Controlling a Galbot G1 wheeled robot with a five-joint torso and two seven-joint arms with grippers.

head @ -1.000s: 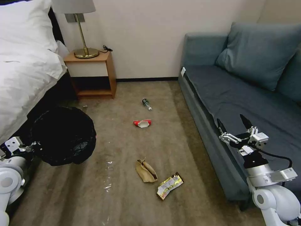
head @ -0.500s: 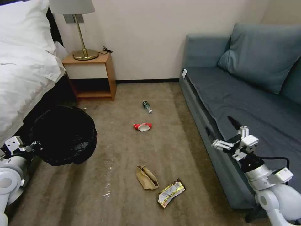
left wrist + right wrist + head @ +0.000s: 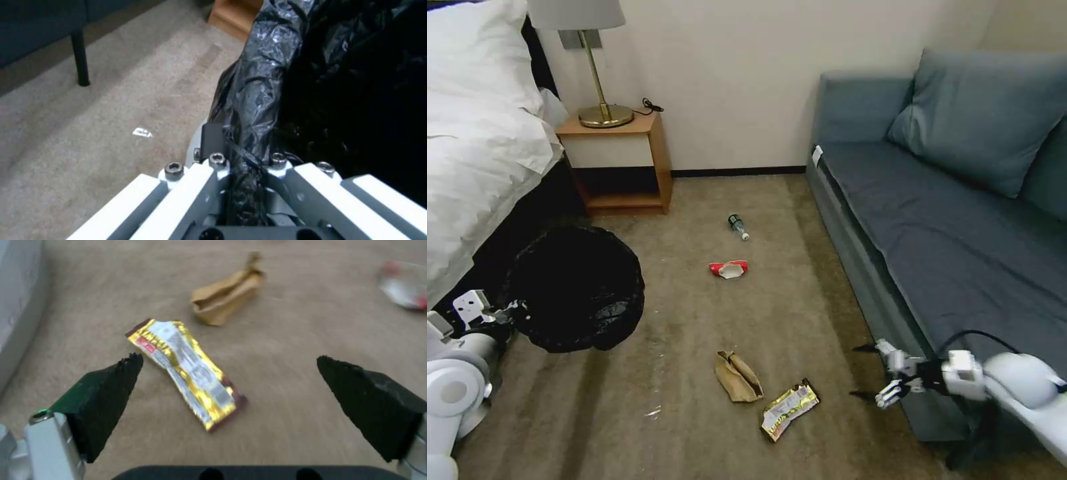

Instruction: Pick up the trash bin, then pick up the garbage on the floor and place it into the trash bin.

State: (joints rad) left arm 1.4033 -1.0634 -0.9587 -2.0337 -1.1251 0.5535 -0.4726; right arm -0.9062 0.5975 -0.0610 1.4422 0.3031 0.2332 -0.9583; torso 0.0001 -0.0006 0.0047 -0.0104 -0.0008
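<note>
In the head view the trash bin [image 3: 577, 288] hangs low at the left beside the bed [image 3: 474, 167], held off the carpet [image 3: 687, 347] by the left gripper [image 3: 506, 313], which is clamped on the rim; the crinkled black bag [image 3: 587, 327] covers the bin all over, and its inside is too dark to tell any contents. The garbage lies loose on the carpet: a small clear bottle [image 3: 738, 225] with a green label farthest off, a crushed red-and-white packet [image 3: 728, 269] nearer, then a crumpled tan paper bag [image 3: 737, 377] with a yellow-white snack wrapper [image 3: 788, 401] just beside it. The right gripper [image 3: 864, 371] hovers low by the foot of the blue sofa [image 3: 947, 220], near the wrapper, its black-tipped fingers spread wide. In the left wrist view the gripper pinches a fold of the glossy bag [image 3: 262, 110] over the bin's rim, the interior black. In the right wrist view the wide-apart fingers [image 3: 106, 393] frame the wrapper [image 3: 189, 370], flat, gold-edged and printed, with the paper bag [image 3: 225, 298] beyond it and the packet [image 3: 402, 285] well apart.
</note>
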